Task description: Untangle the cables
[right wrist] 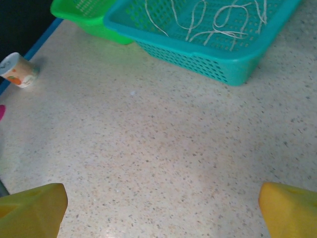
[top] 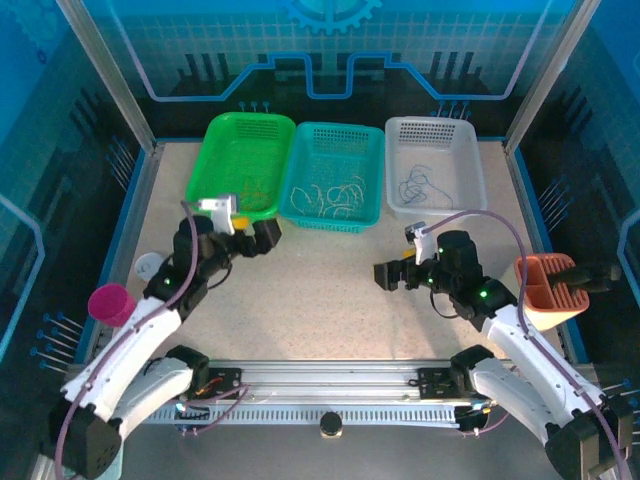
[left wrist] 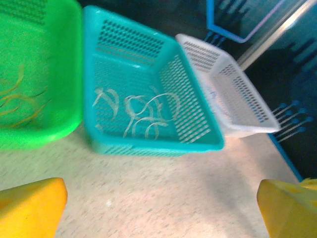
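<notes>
Yellow fingertips (left wrist: 29, 206) of the left pincer (top: 264, 236) and the right pincer (top: 392, 275) stand spread wide and empty over the tabletop (top: 320, 300), likely because the sorting looks finished. By colour, yellow-tan cables (top: 250, 190) lie in the green basket (top: 215, 150), whitish cables (top: 330, 197) in the teal basket (top: 335, 128), and dark blue cables (top: 418, 185) in the white basket (top: 430, 123).

Green perforated plastic basket (top: 212, 150) upper left of centre in top view; teal perforated plastic basket (top: 372, 170) touching its right side; white perforated plastic basket (top: 470, 165) just beside, upper right. Speckled beige tabletop (top: 320, 300) below them. Magenta plastic cup (top: 110, 302) at left edge; small white paper cup with orange print (top: 148, 266) just above it. Orange ribbed plastic holder (top: 548, 290) at right edge.
</notes>
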Robot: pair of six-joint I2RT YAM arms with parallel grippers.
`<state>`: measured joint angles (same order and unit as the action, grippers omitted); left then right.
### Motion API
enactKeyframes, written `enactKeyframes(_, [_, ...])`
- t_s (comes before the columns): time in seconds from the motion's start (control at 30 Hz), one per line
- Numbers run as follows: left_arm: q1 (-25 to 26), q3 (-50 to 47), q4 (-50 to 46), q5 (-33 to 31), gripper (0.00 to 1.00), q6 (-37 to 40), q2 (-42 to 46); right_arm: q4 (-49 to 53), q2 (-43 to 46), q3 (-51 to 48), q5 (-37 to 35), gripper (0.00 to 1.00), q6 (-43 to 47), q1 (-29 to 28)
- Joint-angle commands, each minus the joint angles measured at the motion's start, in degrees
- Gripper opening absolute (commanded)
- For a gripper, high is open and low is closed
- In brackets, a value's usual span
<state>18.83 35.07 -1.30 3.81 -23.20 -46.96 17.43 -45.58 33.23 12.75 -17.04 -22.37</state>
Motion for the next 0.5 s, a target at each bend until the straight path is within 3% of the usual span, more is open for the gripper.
enactKeyframes(0.0, [0.5, -5.2, 6.3, -11.3, 0.99, 1.9, 7.2, -2.5, 1.9, -1.6, -6.5, 1.00, -2.0, 0.9])
enactKeyframes(0.13, [0.6, -8.3, 10.1, -20.7, 0.99, 11.3, 11.5, -6.3, 3.6, -3.0, -15.2, 1.00, -4.1, 0.8])
enactKeyframes(0.3, [0.3, -10.0, 16.6, -32.5, 0.99, 26.1, 8.9, -14.3, 3.8, -5.1, -28.2, 1.00, -4.1, 0.9])
enactKeyframes(0.47, [-3.8, -11.3, 22.4, -31.5, 0.99, 29.0, 2.6, -18.7, -1.6, -4.4, -33.1, 1.00, 2.4, 1.1])
